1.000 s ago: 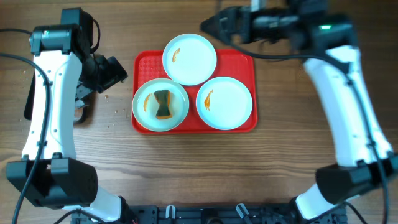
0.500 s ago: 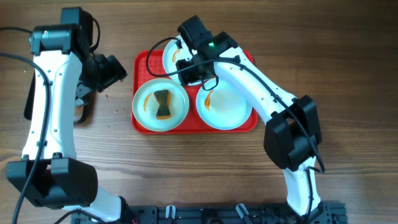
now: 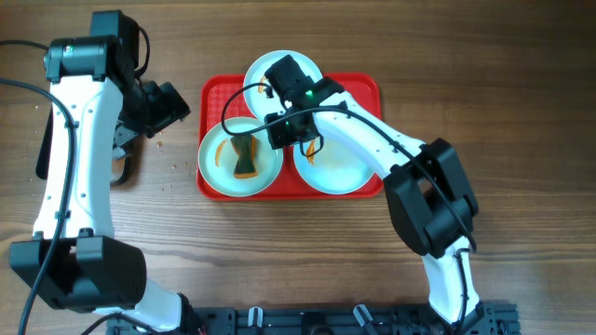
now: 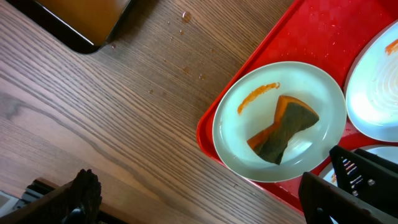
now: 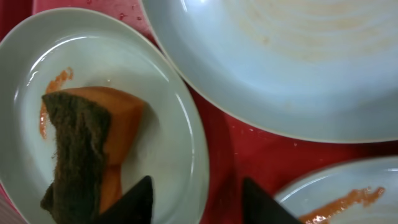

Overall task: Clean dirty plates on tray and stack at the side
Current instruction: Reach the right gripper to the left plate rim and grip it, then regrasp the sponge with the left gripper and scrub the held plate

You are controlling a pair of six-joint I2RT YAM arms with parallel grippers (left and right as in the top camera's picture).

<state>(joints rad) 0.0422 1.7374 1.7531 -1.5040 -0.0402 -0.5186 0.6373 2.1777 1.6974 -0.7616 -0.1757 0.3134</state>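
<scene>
Three white plates lie on the red tray point(image 3: 216, 93). The left plate point(image 3: 216, 160) carries an orange smear and a green-and-orange sponge point(image 3: 244, 156). The back plate point(image 3: 253, 84) is partly under my right arm. The right plate point(image 3: 346, 166) shows an orange smear. My right gripper point(image 5: 196, 186) is low over the tray, its jaws partly apart, straddling the right rim of the left plate point(image 5: 161, 93) without visibly touching it. The sponge point(image 5: 87, 143) lies just left of it. My left gripper point(image 4: 199, 199) hangs wide open over bare wood, left of the tray.
A black pan point(image 4: 81, 18) of brownish water sits on the wooden table beyond the tray's left side, with a few drops on the wood near it. The right arm's fingers point(image 4: 360, 177) reach into the left wrist view at the lower right.
My right arm swung in from the back right and came down over the tray to the left plate's rim, its jaws narrowing. The left arm has not moved.
</scene>
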